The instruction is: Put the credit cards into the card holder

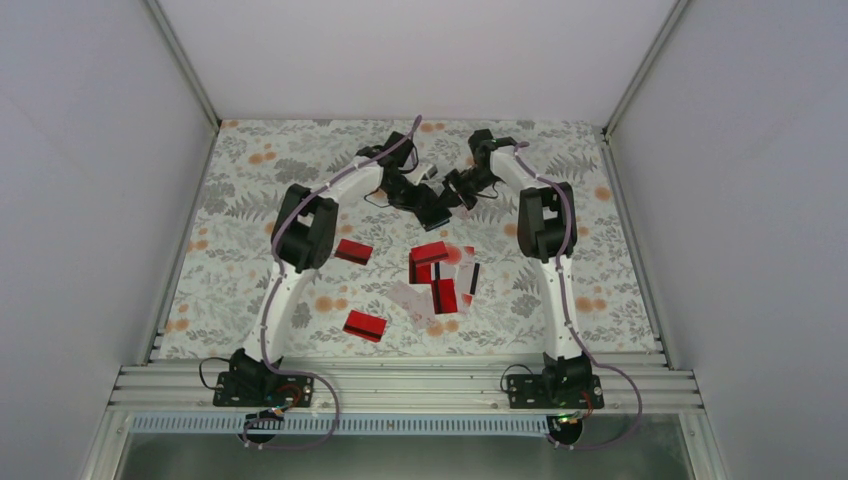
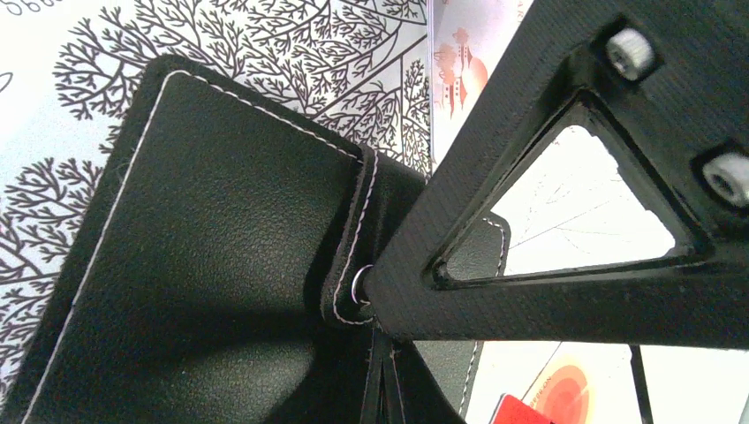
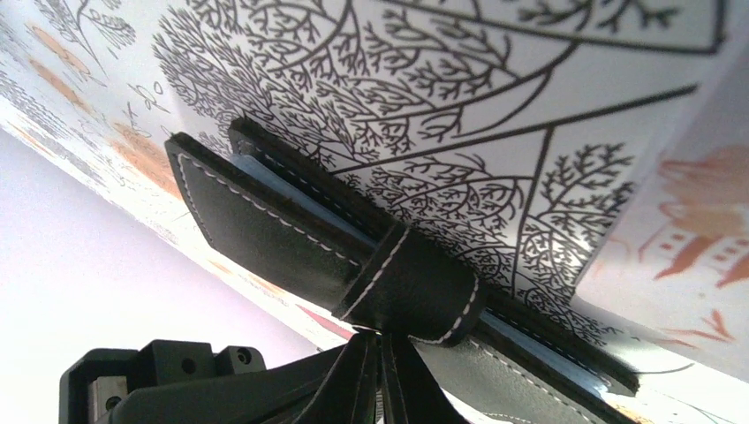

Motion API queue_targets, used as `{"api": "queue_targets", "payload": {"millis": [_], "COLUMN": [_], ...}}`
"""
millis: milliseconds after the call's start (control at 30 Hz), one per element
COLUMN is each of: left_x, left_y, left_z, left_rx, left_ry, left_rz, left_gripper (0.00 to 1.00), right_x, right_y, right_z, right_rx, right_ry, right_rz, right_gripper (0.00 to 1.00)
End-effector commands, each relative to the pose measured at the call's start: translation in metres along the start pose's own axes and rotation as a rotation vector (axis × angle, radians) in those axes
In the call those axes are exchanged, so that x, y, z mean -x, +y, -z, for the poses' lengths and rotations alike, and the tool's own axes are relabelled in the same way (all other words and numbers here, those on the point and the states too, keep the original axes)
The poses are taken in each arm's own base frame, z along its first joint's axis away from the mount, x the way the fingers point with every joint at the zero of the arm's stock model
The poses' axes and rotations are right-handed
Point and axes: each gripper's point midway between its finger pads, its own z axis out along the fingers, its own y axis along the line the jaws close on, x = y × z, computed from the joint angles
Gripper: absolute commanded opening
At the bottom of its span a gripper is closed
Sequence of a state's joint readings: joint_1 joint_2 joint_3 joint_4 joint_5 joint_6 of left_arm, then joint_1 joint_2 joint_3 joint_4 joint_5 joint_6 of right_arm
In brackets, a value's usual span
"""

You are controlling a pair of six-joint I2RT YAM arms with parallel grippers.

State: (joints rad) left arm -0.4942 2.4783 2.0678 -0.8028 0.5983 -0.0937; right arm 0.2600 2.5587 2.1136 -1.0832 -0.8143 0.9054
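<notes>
Top view: both arms reach to the far middle of the floral table (image 1: 250, 200), where the left gripper (image 1: 428, 203) and right gripper (image 1: 455, 195) meet on the black card holder (image 1: 438, 212). Red credit cards (image 1: 440, 275) lie scattered nearer the bases.

Left wrist: the jaws are pinched together on the holder's stitched leather.

Right wrist: the jaws are clamped on its strap.

The card holder (image 2: 203, 247) is black grained leather with white stitching, and what looks like a grey-blue layer shows between its leaves. The credit cards (image 1: 430, 252) are glossy red or whitish with a red dot, some black-striped. The table cover (image 1: 250, 180) is white with grey foliage and orange blossoms.
</notes>
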Motion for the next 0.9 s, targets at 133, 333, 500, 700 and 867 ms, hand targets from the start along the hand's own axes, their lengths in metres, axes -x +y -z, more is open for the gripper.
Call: {"api": "queue_targets", "payload": {"millis": [133,333,500,700,867], "left_x": [-0.012,0.017,0.031,0.038,0.038], "left_y": [0.017,0.018,0.003,-0.003,-0.011], "left_z": [0.005,0.056,0.092,0.131,0.174], "left_rx": [0.17,0.266,0.293,0.379,0.45], "left_ry": [0.028,-0.094,-0.197,-0.274,-0.375], "left_rz": [0.014,0.042,0.026,0.007,0.001], "left_gripper": [0.03,0.12,0.34,0.38,0.45], "right_x": [0.046,0.04,0.044,0.046,0.031], "right_y": [-0.102,-0.083,-0.087,-0.065,-0.015], "right_z": [-0.05,-0.028,-0.024,-0.01,0.014], "right_rx": [-0.297,-0.278,-0.316,-0.297,-0.189], "right_ry": [-0.124,-0.188,-0.231,-0.28,-0.29], "right_rz": [-0.208,-0.131,-0.089,0.014,0.187], "right_gripper": [0.04,0.04,0.04,0.04,0.04]}}
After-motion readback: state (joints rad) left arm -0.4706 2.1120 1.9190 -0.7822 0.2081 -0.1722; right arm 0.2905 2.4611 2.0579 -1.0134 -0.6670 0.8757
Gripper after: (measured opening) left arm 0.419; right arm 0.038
